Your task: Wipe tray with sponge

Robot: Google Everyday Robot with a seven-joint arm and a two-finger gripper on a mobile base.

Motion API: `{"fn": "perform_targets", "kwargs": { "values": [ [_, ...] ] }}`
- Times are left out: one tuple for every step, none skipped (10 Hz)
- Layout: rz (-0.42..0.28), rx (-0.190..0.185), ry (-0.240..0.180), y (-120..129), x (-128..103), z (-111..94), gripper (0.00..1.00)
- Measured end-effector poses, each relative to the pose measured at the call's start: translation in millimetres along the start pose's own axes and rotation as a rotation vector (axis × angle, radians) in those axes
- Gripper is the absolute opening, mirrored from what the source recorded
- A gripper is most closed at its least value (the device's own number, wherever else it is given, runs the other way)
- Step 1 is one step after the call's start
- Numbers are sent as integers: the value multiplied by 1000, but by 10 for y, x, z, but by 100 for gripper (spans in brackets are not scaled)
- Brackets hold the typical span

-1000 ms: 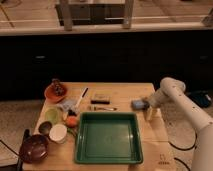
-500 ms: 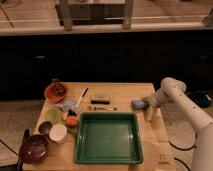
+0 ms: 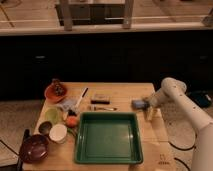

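A green tray (image 3: 108, 137) lies on the wooden table (image 3: 125, 92), front middle. A blue-grey sponge (image 3: 138, 103) sits on the table beyond the tray's right far corner. My white arm comes in from the right, and my gripper (image 3: 149, 111) hangs right beside the sponge, at its right side, near the table's right edge.
On the left stand an orange plate (image 3: 53, 93) with food, a dark red bowl (image 3: 33, 148), a white cup (image 3: 58, 133), a green cup (image 3: 52, 116) and an orange fruit (image 3: 72, 121). A dark bar (image 3: 100, 98) and utensils (image 3: 102, 107) lie behind the tray.
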Motion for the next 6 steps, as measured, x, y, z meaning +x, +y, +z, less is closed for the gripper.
{"fn": "perform_targets", "kwargs": {
  "values": [
    [0, 0, 0, 0, 2, 0, 80],
    [-1, 0, 3, 8, 2, 1, 80],
    [-8, 7, 27, 25, 17, -40, 80],
    [-12, 15, 41, 29, 19, -96, 80],
    [-21, 28, 62, 36, -10, -168, 80],
    [-31, 37, 96, 33, -42, -191, 80]
  ]
}}
